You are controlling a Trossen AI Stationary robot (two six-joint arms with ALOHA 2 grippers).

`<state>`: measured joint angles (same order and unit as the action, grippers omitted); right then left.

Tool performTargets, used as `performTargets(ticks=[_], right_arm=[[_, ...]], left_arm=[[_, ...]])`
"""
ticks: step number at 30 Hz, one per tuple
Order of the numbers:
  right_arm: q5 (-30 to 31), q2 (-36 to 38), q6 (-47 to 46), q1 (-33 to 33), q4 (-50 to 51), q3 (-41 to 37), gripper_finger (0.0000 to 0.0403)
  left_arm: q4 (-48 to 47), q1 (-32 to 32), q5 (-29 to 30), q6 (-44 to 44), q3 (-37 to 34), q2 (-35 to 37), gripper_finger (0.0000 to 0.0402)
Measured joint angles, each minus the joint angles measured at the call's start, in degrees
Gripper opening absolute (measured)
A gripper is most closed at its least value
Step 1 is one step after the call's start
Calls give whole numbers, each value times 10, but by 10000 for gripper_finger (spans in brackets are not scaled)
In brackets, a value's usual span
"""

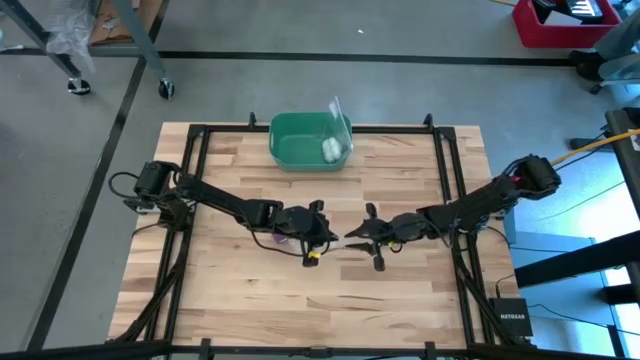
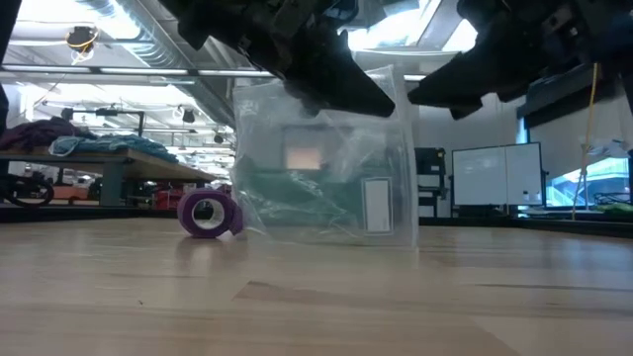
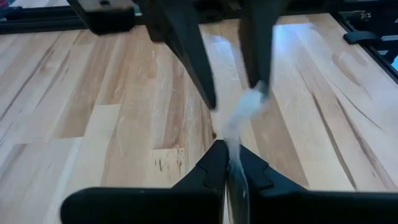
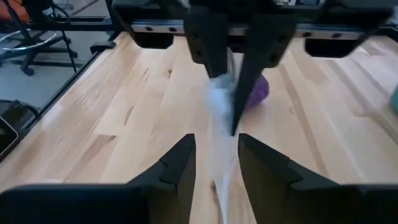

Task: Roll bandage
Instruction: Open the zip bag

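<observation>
Left gripper [image 1: 318, 240] is clamped tight on a clear plastic bag [image 2: 326, 168]. In its own wrist cam the two fingers are pressed together with a thin bit of the plastic pinched between them. Right gripper [image 1: 368, 238] sits facing it, tip to tip near the middle of the table [image 1: 400, 300]. Its jaws stand apart, with a gap on both sides of the plastic that runs between them, so afaict it's not gripping anything (right wrist cam shows that pretty clearly).

Bandage [image 2: 207, 214] is a small purple roll, not a strip. It's sitting on the wood on its rim, with the hollow core facing the low cam. Neither gripper is touching it. From the low cam it's just beside the lower corner of the bag, on the side away from the right arm. In the right wrist view the bandage [image 4: 259, 91] shows as a purple blob behind the left arm's fingers. From the top cam I can't really make it out, the left arm covers that spot.

The bag hangs down from the grippers. Its bottom edge looks to be at or near table lvl, can't say for sure if it's touching.

Further out, a green bin [image 1: 285, 135] sits at the far edge of the table, between the two arm bases, w/ a small white roll [image 1: 330, 150] inside it.
</observation>
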<state>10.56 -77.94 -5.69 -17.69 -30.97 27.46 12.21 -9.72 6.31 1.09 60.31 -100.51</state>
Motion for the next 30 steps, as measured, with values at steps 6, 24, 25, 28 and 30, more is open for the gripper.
performTargets(ticks=[6,24,25,28,30], right_arm=[[20,59,-29,0,59,0,120],[2,-10,-56,0,-35,11,180],[-1,-13,-48,0,-35,14,187],[3,-23,-39,0,-35,24,196],[18,-31,-32,0,-34,27,197]], left_arm=[[3,0,0,0,0,0,1],[4,0,1,1,0,0,1],[5,0,1,1,0,0,1],[5,0,1,0,0,0,1],[5,0,1,1,0,0,1]])
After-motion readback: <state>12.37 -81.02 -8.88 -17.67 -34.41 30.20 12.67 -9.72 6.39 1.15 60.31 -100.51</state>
